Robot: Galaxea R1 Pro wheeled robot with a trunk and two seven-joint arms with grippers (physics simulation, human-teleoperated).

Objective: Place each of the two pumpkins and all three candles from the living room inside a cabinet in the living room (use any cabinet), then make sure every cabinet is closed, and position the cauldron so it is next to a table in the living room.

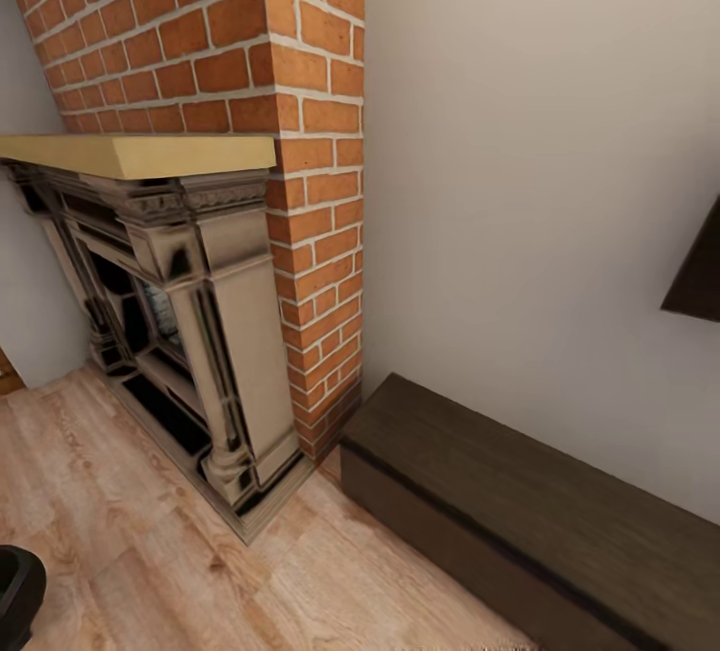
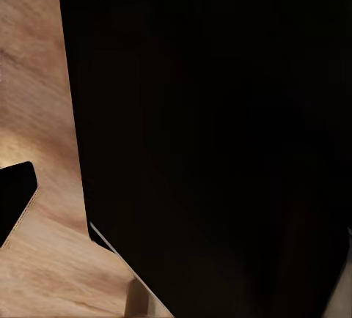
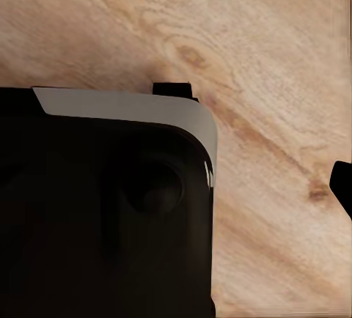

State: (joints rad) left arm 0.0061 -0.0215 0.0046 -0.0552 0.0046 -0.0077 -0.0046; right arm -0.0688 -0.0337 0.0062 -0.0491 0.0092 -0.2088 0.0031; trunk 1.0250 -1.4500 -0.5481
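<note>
Closest in, the wrist views look down on the wood floor [image 3: 279, 61] past dark parts of the robot's own body [image 2: 220, 127], and a dark fingertip can be made out at the outer edge of each, so both grippers look released, and nothing seems to be carried. In the head view a black rounded shape [image 1: 15, 596] sits at the lower left edge; whether it is robot or object is unclear. Just beyond, the cabinet [image 1: 540, 521] runs along the wall at the right, its top bare and its dark front flush, so it looks closed and its inside is hidden; nothing can be said of its contents. Its near end stands just beside the brick chimney [image 1: 300, 181] and the fireplace [image 1: 190, 331] with its pale mantel [image 1: 140, 153]. A dark corner, probably the TV [image 1: 700, 271], hangs on the wall above. The risks, as I judge them: driving in too close would leave no room to pull a drawer out, and an arm swinging near the fireplace plinth could strike it.
</note>
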